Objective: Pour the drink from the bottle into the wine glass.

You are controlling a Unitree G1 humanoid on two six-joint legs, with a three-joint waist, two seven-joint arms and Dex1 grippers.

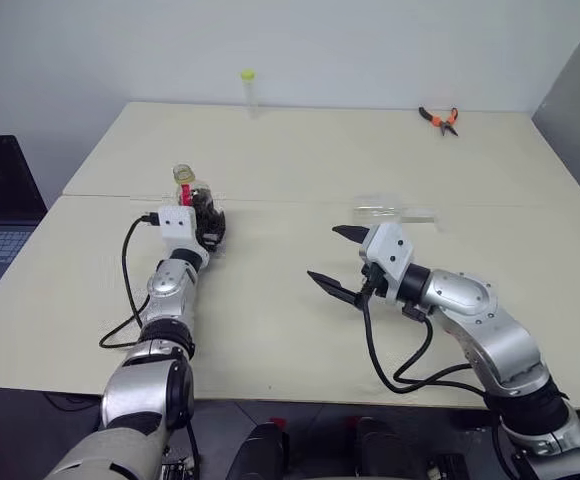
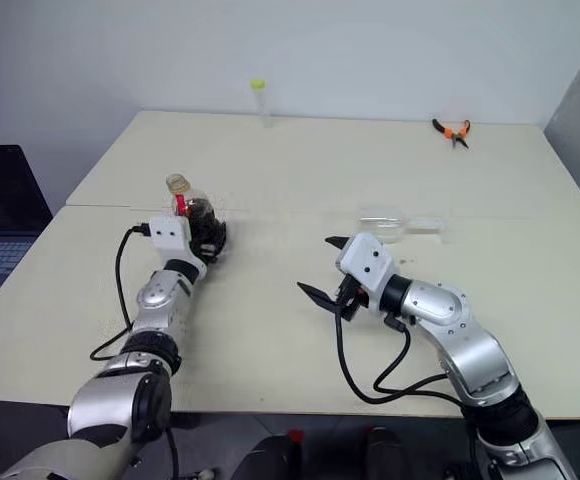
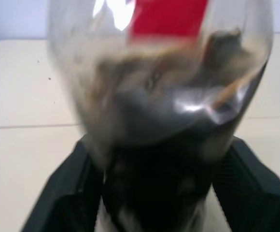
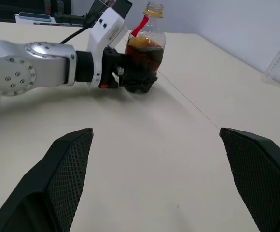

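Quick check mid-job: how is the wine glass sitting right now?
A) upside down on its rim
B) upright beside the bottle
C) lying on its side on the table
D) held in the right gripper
C: the wine glass lies flat on the table, beyond the open, empty right gripper.

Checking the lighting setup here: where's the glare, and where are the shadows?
Left wrist view: white glare spots on the clear bottle. Right wrist view: even light, barely any shadow on the table. Left eye view: the wine glass almost vanishes against the pale tabletop.
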